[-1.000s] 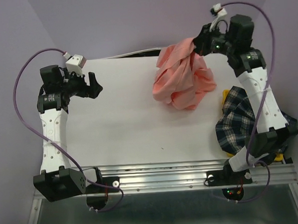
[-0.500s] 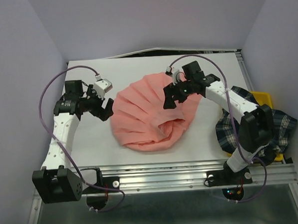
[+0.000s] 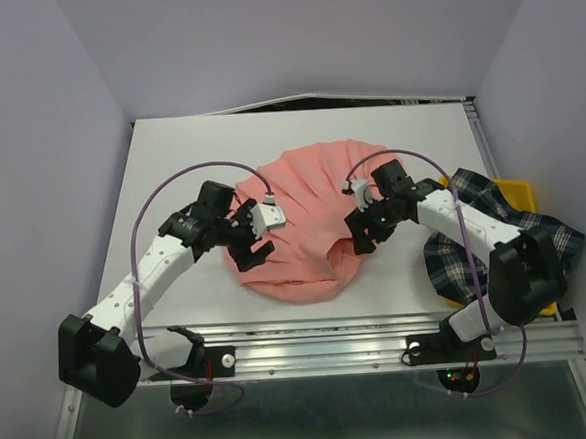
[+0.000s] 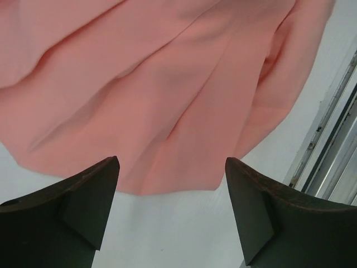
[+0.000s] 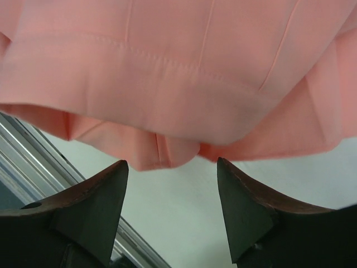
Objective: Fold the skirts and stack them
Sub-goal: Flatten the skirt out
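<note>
The salmon-pink pleated skirt (image 3: 302, 204) lies spread in a fan at the middle of the table. My left gripper (image 3: 252, 252) is open at its near left hem, with bare table between the fingers and the pink hem (image 4: 139, 84) just past the tips (image 4: 171, 162). My right gripper (image 3: 361, 240) is open at the near right hem, where the folded pink edge (image 5: 167, 72) lies just beyond the tips (image 5: 172, 163). Neither gripper holds cloth. The dark plaid skirt (image 3: 447, 271) lies bunched at the right edge under the right arm.
A yellow bin (image 3: 518, 190) pokes out from beneath the plaid skirt at the far right. A metal rail (image 3: 329, 341) runs along the near table edge, close to both grippers. Purple walls enclose the table on three sides.
The right gripper let go of the pink skirt, which went from hanging bunched at the back right to lying spread out flat. Both arms swung in and down to its near hem.
</note>
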Action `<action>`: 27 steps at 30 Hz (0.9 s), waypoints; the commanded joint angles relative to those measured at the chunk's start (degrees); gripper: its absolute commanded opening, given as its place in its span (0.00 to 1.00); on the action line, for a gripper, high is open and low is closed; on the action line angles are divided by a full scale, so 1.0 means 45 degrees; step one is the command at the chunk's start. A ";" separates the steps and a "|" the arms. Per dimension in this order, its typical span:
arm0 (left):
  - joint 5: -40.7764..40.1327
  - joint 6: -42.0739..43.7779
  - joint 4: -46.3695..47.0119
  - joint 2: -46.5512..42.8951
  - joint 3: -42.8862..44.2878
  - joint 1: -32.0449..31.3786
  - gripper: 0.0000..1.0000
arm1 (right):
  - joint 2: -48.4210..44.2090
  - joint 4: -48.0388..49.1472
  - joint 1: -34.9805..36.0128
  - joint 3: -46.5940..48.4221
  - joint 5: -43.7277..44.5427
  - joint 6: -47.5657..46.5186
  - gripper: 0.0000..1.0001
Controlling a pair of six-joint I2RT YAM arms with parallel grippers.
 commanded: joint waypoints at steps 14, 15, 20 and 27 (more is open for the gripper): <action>-0.3482 -0.0636 0.4586 0.2019 0.0679 -0.7982 0.91 | -0.0221 0.2972 -0.0867 -0.1805 0.1512 0.1761 0.63; -0.3561 -0.0636 0.4488 0.2175 0.0931 -0.8119 0.88 | -0.0005 0.3205 -0.0867 -0.1844 0.1473 0.1801 0.62; -0.3815 -0.1532 0.3823 0.3483 0.1500 -0.8550 0.59 | 0.1011 0.4612 -0.0867 -0.1825 0.0926 0.2327 0.52; -0.4109 -0.2919 0.4779 0.5413 0.1733 -0.8162 0.35 | 0.1871 0.5024 -0.0867 -0.0888 0.0964 0.2523 0.36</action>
